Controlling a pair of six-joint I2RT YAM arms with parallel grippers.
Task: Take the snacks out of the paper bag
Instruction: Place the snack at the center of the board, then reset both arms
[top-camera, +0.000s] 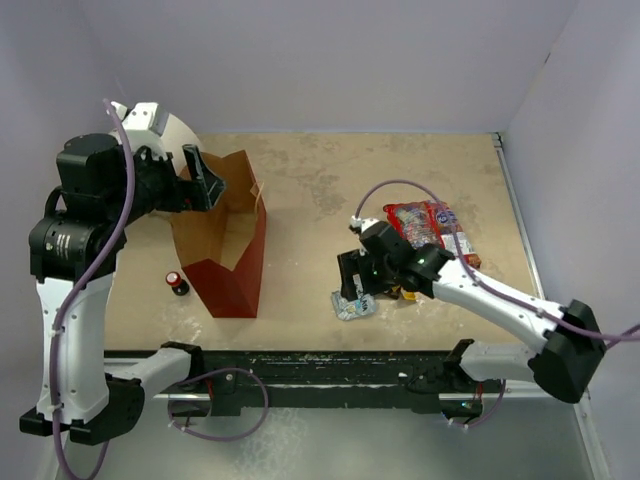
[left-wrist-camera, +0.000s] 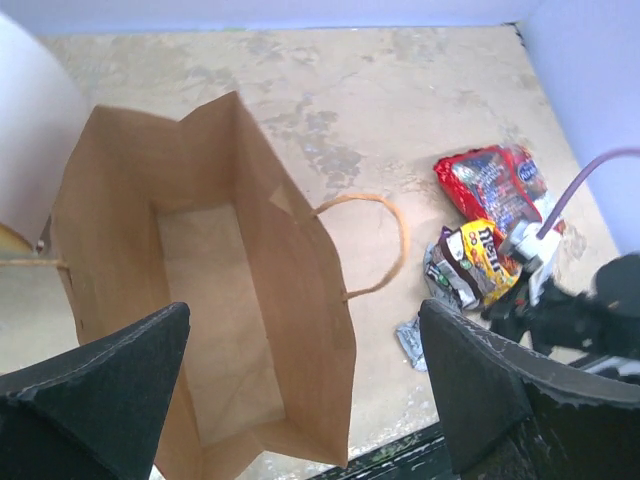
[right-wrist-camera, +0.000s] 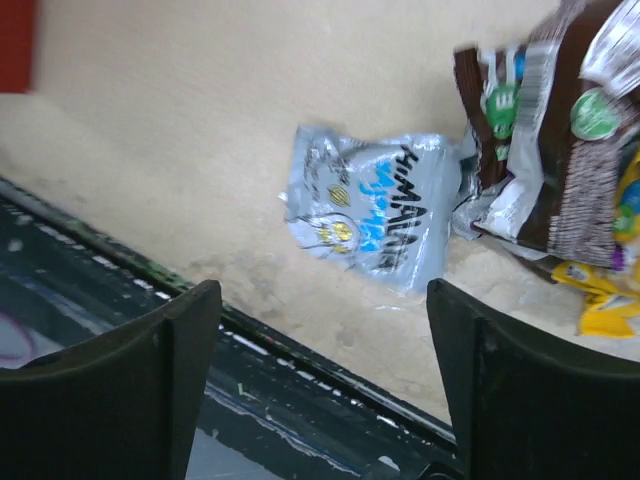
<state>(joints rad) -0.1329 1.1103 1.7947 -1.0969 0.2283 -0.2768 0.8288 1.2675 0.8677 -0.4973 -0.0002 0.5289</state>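
Paper bag (top-camera: 228, 240) stood upright on the left half of the worktop (top-camera: 330, 165), mouth open, red outside, kraft inside. Through the left wrist camera I saw straight down to its brown floor. One string handle (left-wrist-camera: 378, 245) looped out from the right rim.

Snacks lay in a cluster on the right half, well apart from the bag:
- large red-and-clear bag (top-camera: 430, 225) farthest back
- yellow candy packet (left-wrist-camera: 488, 258) and a dark wrapper (right-wrist-camera: 535, 140) overlapping in front of it
- silvery-blue wrapper (top-camera: 352, 305) nearest the front edge, its side against the dark wrapper

Left jaws hung over the bag's mouth, spread wide, nothing between them. Right jaws hovered low over the silvery-blue wrapper, also spread wide and holding nothing.

White drum (top-camera: 165, 128) sat behind the bag, close by the left arm. A small dark can with a red top (top-camera: 177, 283) stood just left of the bag.
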